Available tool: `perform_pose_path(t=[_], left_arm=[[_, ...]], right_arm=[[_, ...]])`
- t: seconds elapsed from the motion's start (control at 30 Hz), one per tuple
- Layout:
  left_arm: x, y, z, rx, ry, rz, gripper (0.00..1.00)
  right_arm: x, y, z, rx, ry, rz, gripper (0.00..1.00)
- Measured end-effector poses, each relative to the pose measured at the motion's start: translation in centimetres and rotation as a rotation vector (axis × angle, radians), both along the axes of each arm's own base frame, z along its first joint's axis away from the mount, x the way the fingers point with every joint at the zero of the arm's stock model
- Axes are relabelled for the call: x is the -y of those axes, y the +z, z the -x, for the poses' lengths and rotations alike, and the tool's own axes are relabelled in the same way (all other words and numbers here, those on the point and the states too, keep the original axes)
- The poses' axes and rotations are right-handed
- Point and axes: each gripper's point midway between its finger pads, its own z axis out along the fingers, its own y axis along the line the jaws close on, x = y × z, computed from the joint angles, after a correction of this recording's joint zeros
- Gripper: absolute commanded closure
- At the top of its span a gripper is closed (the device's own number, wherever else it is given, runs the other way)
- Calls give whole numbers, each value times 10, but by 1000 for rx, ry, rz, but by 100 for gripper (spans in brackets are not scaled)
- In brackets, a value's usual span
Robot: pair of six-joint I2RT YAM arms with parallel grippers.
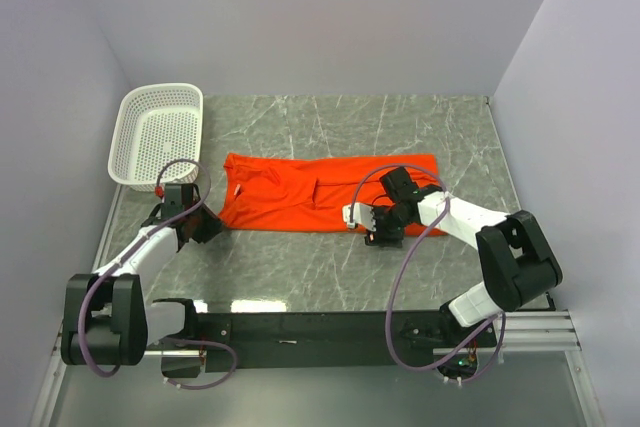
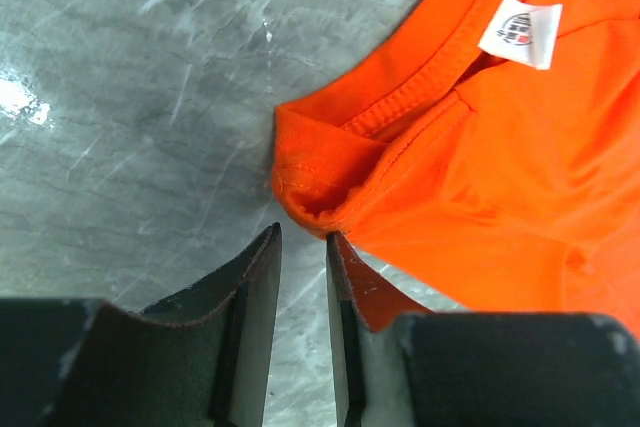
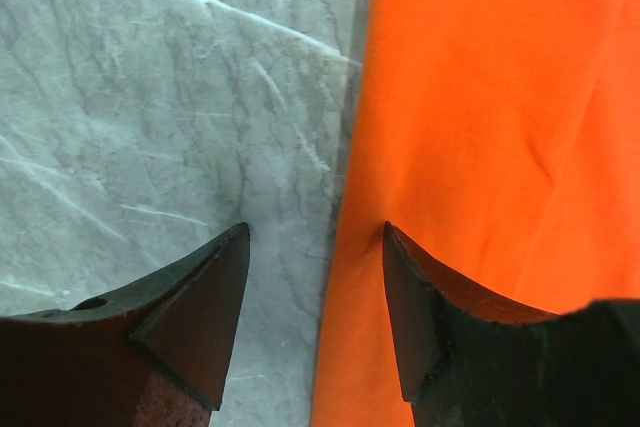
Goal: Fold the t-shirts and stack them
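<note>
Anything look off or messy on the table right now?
Only minor: the orange-red fabric t-shirt lies mostly flat, but its corner beside the neckline is bunched into a small curled lump just ahead of the left fingers. No damage or spill is visible.

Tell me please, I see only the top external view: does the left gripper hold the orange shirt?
Observer: No. The left gripper has only a narrow gap, nothing in it; a folded corner of the t-shirt lies just ahead of its tips.
Operator: And the right gripper?
Observer: The right gripper is open astride the shirt's edge: one finger above the table, the other above fabric.
Operator: Where is the collar?
Observer: At the left arm's end; a white label shows inside the neckline.
</note>
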Motion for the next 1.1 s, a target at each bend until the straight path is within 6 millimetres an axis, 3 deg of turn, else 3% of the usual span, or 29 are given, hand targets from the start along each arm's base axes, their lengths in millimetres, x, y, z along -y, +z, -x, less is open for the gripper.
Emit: perform_pose_path(t=[0.5, 0.6, 0.8, 0.97, 1.1], left_arm=[[-11, -10, -10, -17, 21, -50, 71], [-12, -10, -13, -13, 24, -53, 76], [-19, -14, -17, -15, 48, -53, 83], [-21, -14, -19, -12, 57, -52, 88], [-23, -15, -21, -8, 62, -46, 87]], right_arm=[[2, -1, -7, 4, -15, 0, 40], [3, -1, -9, 3, -20, 0, 44], [2, -2, -12, -1, -24, 4, 58], [4, -3, -16, 14, -20, 19, 87], [7, -3, -17, 26, -12, 32, 98]])
